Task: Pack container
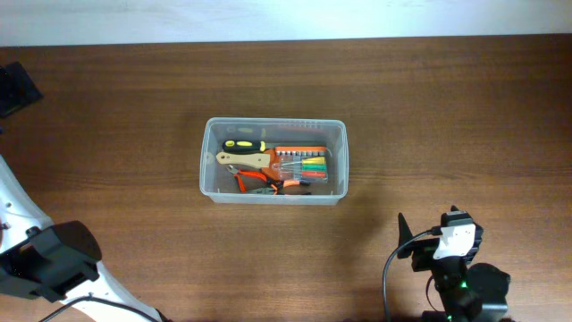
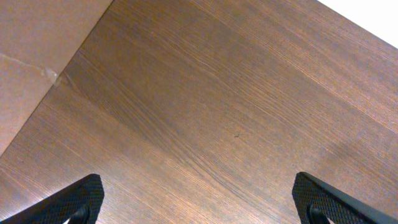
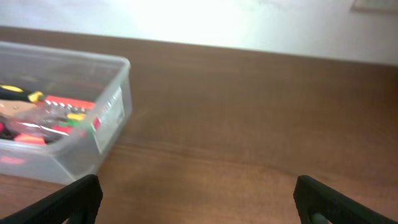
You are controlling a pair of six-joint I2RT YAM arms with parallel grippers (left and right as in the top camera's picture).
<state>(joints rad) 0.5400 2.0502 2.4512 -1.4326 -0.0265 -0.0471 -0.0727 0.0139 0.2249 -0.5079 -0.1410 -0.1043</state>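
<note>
The clear plastic container (image 1: 207, 165) stands at the middle of the wooden table. Inside lie a yellow-and-black screwdriver (image 1: 243, 144), a wooden-handled tool (image 1: 246, 160), orange pliers (image 1: 255, 183) and a small case of coloured screwdrivers (image 1: 304, 165). The container also shows at the left of the right wrist view (image 3: 74, 149). My right gripper (image 3: 198, 190) is open and empty, over bare table to the front right of the container. My left gripper (image 2: 199, 186) is open and empty over bare wood. The left arm (image 1: 54, 259) is at the front left, far from the container.
Part of my left gripper is above the table's far left edge. The table's far edge meets a white wall (image 1: 286, 18). A lighter brown surface (image 2: 37, 56) shows beyond the table edge in the left wrist view.
</note>
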